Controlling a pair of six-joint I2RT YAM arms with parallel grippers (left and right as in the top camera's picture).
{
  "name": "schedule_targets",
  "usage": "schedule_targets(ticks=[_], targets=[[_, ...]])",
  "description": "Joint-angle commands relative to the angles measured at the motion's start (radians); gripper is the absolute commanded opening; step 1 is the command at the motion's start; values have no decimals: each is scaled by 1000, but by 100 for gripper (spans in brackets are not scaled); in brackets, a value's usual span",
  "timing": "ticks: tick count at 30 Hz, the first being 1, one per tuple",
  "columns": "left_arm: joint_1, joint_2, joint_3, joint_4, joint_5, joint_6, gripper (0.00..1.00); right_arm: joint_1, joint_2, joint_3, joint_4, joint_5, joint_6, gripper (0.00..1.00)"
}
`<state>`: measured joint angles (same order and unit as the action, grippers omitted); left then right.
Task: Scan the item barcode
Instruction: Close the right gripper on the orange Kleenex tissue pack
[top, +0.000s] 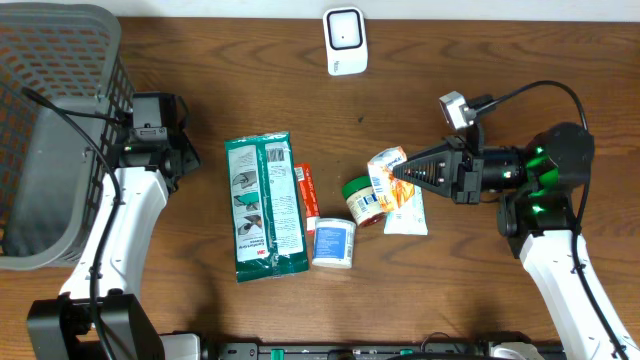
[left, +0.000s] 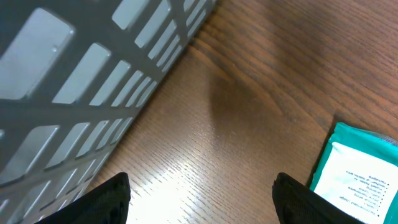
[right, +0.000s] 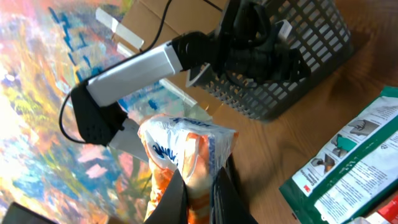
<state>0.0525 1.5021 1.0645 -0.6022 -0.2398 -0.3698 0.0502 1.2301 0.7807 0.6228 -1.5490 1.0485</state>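
My right gripper (top: 397, 172) is shut on an orange and white snack bag (top: 385, 165), held well above the table right of centre. In the right wrist view the bag (right: 186, 149) is pinched between the two black fingers of that gripper (right: 202, 193) and stands up from them. The white barcode scanner (top: 345, 40) stands at the table's far edge, apart from the bag. My left gripper (top: 155, 120) hovers beside the grey basket (top: 50, 140). In its own wrist view this gripper (left: 202, 205) is open over bare wood, with nothing between its fingers.
A green and white flat pack (top: 262, 205) lies mid-table, seen too at the left wrist view's right edge (left: 367, 174). Beside it lie a red tube (top: 305, 195), a white tub (top: 333, 243), a green-lidded jar (top: 362, 200) and a pale pouch (top: 405, 212).
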Motion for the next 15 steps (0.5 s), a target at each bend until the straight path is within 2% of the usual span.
schedule_targets(ticks=[1, 3, 4, 6, 12, 15], targets=[[3, 8, -14, -3, -33, -6, 73, 1, -3, 10, 22, -10, 81, 1], [4, 8, -14, -4, -43, -6, 74, 1, -3, 10, 22, -10, 78, 1], [3, 8, -14, -6, -42, -6, 81, 1, -3, 10, 22, -5, 68, 1], [3, 8, -14, -17, -38, -6, 84, 1, -3, 10, 22, 19, 24, 1], [3, 8, -14, -18, -38, -7, 85, -6, 26, 10, 5, 139, -89, 1], [3, 8, -14, -19, -38, -6, 86, -10, 66, 10, -93, 224, -180, 1]])
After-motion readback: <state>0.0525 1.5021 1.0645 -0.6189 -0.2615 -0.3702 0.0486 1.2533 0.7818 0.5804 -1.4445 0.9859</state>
